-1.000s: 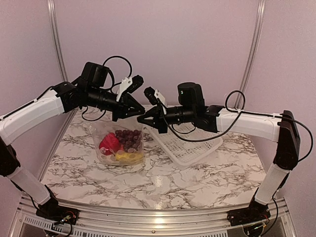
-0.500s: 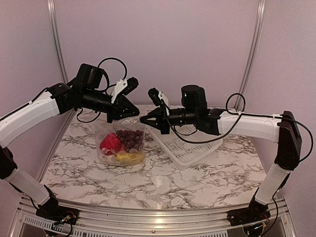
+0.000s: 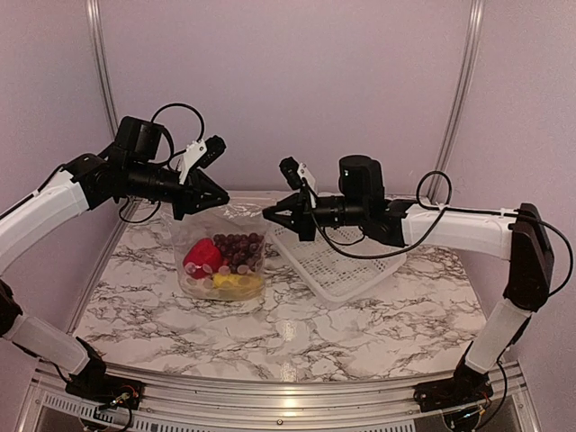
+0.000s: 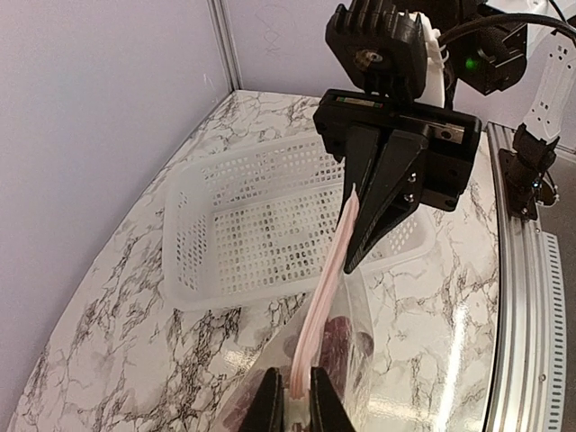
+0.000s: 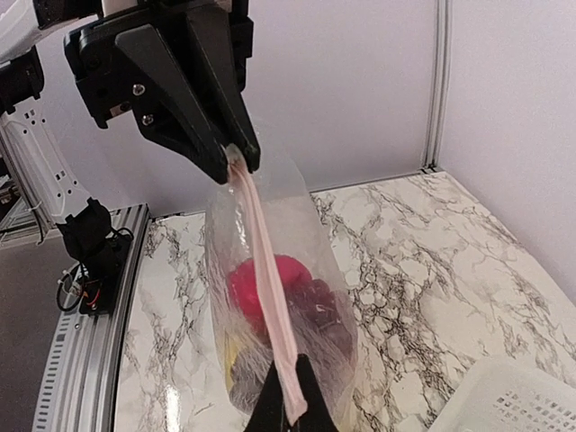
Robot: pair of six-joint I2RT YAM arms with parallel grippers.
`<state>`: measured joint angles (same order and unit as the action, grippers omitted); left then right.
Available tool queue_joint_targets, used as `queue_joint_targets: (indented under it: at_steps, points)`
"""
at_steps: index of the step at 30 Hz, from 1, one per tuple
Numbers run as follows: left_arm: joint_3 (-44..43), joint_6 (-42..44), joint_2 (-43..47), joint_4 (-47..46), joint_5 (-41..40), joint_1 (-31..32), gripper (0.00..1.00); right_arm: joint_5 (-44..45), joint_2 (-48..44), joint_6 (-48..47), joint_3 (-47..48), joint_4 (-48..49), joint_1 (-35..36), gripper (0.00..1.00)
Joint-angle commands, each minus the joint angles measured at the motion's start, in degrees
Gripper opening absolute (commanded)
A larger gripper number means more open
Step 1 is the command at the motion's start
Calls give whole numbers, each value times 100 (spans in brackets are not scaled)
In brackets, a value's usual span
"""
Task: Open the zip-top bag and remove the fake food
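White, grey-veined marble-pattern tabletop (image 3: pixel 360 333), carrying the scene. White perforated plastic basket (image 3: pixel 346 265), rectangular, lying on the table to the right of the bag and just beside it. Clear crinkly plastic zip-top bag (image 3: pixel 220 261), held upright between the two arms with its mouth edge uppermost; whether its base touches the table cannot be judged. Left gripper (image 4: pixel 294 400), jaws pressed onto one end of the bag's top edge. Right gripper (image 5: pixel 290 405), jaws pinching the opposite end. Fake food, all inside the bag: a red plastic piece (image 3: pixel 202 256), a dark purple grape bunch (image 3: pixel 241 250) beside it, a yellow piece (image 3: pixel 232 283) beneath. Pale pink zip strip (image 5: pixel 265 252), stretched taut from gripper to gripper.
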<state>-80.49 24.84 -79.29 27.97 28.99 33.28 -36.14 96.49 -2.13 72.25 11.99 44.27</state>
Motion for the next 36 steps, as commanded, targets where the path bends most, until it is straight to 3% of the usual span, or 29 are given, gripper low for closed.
queue_joint_targets:
  at_steps: [1,29,32,36]
  points:
    - [169,-123,383,412,-477,-298,0,240,-253,131,-54,149,-248,0]
    - [1026,-689,2022,1220,-1647,-655,0,24,51,580,3,700,-906,0]
    - [885,-645,1956,1443,-1447,-656,6,-165,125,650,53,804,-888,0]
    - [462,-798,1623,1539,-861,-532,24,-417,274,569,248,743,-725,0]
